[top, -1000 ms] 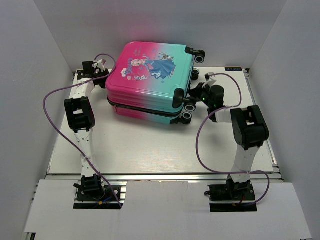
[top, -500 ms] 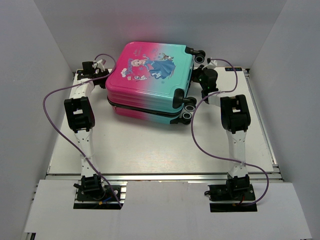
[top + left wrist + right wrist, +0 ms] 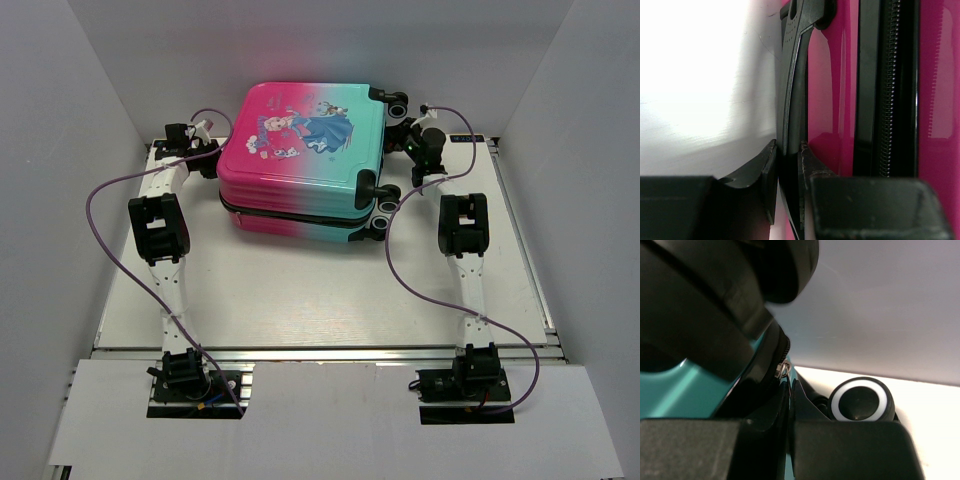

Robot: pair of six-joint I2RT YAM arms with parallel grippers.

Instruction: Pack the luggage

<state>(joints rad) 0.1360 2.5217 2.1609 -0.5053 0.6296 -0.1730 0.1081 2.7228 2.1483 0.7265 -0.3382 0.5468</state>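
The luggage (image 3: 300,150) lies flat and closed on the surface (image 3: 300,300), toward the far side, with its pink end at your left arm and its teal end at your right. Your left end effector (image 3: 788,161) is clamped on the black side handle (image 3: 792,90), one finger on each face of it. Your right end effector (image 3: 790,390) is pressed together at the teal corner, just beside a wheel (image 3: 860,401). The small metal zipper pull (image 3: 782,370) sits at its tips, but you cannot tell whether the tab is truly pinched.

That is your main risk: a thin tab can slip out once you draw it along the zipper. If you pull too hard, the luggage may swivel about the left grip, or the handle may twist free. The wheel also crowds your right wrist, so a wide sweep could snag there.
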